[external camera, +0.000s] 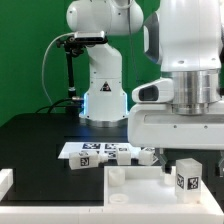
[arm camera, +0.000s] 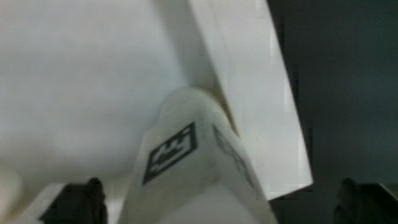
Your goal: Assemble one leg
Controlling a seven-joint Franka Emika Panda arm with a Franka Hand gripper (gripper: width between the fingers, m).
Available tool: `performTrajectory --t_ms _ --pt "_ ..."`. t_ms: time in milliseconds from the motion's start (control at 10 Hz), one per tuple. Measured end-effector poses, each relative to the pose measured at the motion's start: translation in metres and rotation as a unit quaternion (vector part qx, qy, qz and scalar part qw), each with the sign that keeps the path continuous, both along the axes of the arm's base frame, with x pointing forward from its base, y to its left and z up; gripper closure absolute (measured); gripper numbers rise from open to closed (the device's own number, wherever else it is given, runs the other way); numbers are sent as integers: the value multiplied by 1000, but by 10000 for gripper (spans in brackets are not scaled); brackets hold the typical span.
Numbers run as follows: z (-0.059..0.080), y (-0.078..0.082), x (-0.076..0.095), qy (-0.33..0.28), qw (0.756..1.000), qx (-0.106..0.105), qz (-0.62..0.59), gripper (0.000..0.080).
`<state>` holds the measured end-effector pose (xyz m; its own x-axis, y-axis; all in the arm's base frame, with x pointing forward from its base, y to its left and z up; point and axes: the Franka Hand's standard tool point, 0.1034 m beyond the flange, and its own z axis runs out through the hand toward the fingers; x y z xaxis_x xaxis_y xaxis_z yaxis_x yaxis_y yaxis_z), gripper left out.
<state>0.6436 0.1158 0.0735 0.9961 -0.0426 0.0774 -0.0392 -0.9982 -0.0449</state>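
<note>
Arm: the white Panda is filling the exterior view's right, its wrist hanging low over the near part of the table (external camera: 30, 135).
Panel: a large white panel (external camera: 120, 195) with raised corners is lying just under the wrist; in the wrist view its raised edge (arm camera: 240, 90) is running right past the gripper.
Marker board: the marker board (external camera: 92, 152) is lying flat beyond the gripper, toward the arm's base.
Other legs: small tagged blocks (external camera: 128, 154) are sitting on the far side of the panel, near the marker board.
Leg: the leg (arm camera: 187, 160), white with a black square tag, is standing right in front of the gripper, between its two fingers; in the exterior view a tagged block (external camera: 187, 177) is sitting directly below the wrist.
Gripper: the gripper (arm camera: 217, 200) is showing only two dark fingertips (arm camera: 80, 200), one at each side of the leg; they are standing clear of it.
</note>
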Motion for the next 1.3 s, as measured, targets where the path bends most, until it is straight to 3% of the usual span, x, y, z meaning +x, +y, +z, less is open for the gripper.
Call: performTrajectory --t_ms 100,300,500,600,700,900,1100,1300 --pt "0 -2 1 0 999 -5 49 151" --pt "0 -2 1 1 999 -3 33 151" --pt "-1 -2 1 2 1000 -2 15 406" --pt "-1 -2 1 3 1000 2 -23 406" --pt "-1 -2 1 4 999 4 -50 515" --pt "-1 -4 1 6 987 13 -161 515" --pt "-1 -4 1 9 951 17 -309 515" --pt "-1 -6 0 18 873 29 -486 515"
